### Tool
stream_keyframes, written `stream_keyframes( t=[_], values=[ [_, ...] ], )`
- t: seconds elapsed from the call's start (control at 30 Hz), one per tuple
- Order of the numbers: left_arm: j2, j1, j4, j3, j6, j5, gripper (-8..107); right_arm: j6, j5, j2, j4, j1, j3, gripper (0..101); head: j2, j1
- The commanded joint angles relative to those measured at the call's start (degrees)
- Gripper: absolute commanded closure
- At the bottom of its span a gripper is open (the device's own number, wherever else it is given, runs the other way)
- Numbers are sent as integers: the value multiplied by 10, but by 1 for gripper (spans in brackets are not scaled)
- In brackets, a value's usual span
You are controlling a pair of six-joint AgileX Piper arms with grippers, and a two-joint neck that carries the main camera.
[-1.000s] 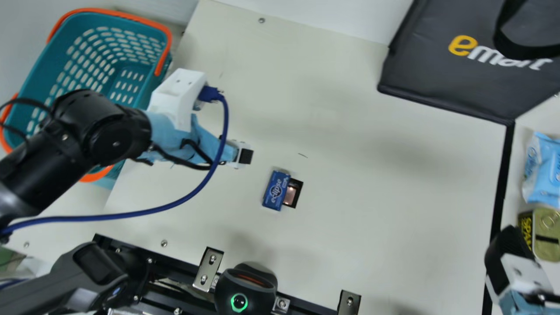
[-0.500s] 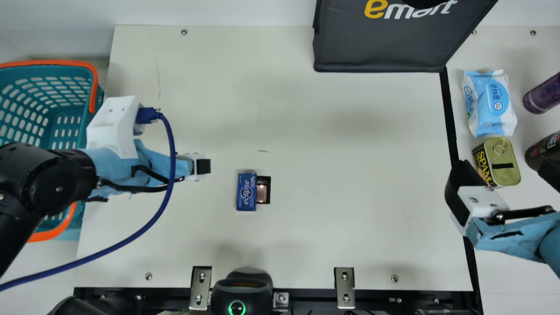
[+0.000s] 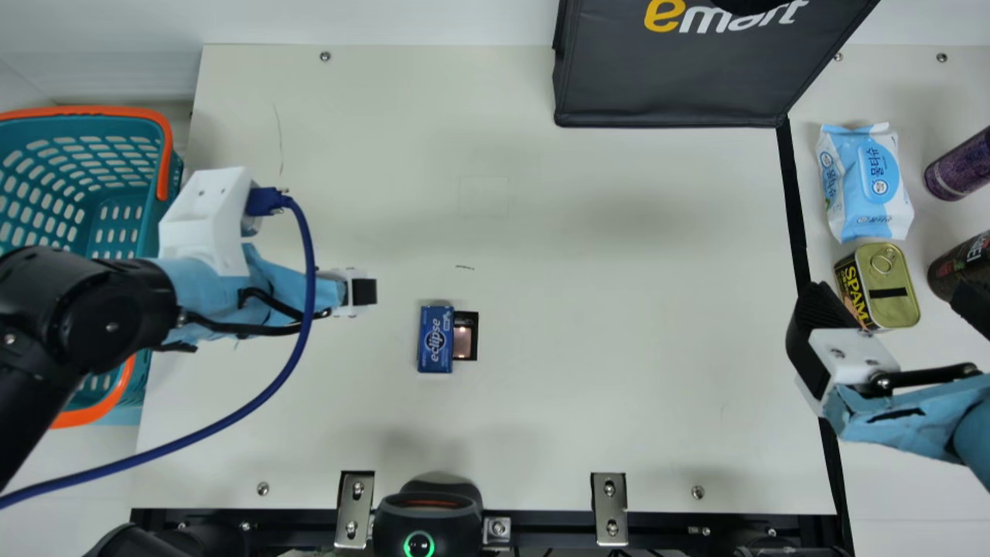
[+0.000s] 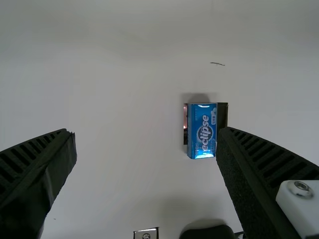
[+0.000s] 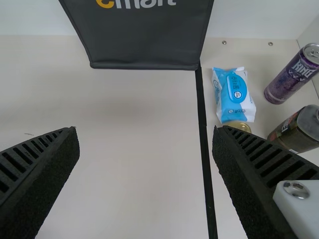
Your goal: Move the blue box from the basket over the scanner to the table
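The blue box [image 3: 435, 340] lies flat on the cream table [image 3: 603, 309], partly covering the dark scanner window [image 3: 465, 336]. My left gripper [image 3: 362, 292] is to the left of the box, apart from it. In the left wrist view, my left gripper [image 4: 147, 142] stands open, with the blue box [image 4: 202, 130] showing beside one fingertip and nothing held. The teal basket [image 3: 124, 197] stands at the left, partly behind the left arm. Over the right side, near the black line, is my right gripper [image 3: 893, 305]; in the right wrist view, my right gripper [image 5: 145, 142] is open and empty.
A black bag [image 3: 669, 85] stands at the back. On the right are a wipes pack [image 3: 866, 182], a yellow tin [image 3: 893, 286], a purple can [image 3: 959, 166] and a dark can [image 3: 963, 267]. A black device with a green ring [image 3: 429, 507] sits at the front edge.
The neck camera has turned since the earliest picture. Over the last half second my left gripper has shifted slightly to the right. The box and the right arm have stayed put.
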Motion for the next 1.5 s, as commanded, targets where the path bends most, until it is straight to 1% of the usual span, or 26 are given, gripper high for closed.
stream_keyframes(
  t=[0.0,0.23,0.47,0.8,1.03,1.47],
  values=[
    [8,-12,-2,-4,-10,-1,9,0,0,0,0,0,0,6,0,-17],
    [45,-62,11,-25,-66,-9,9,0,0,0,0,0,0,6,0,-17],
    [88,-121,44,-42,-135,-14,9,0,0,0,0,0,0,6,0,-17],
    [149,-191,88,-54,-221,-19,9,0,0,0,0,0,0,6,0,-17],
    [191,-218,98,-59,-256,-24,9,0,0,0,0,0,0,6,0,-17],
    [251,-237,99,-60,-281,-39,9,0,0,0,0,0,0,6,0,-17]
  ],
)
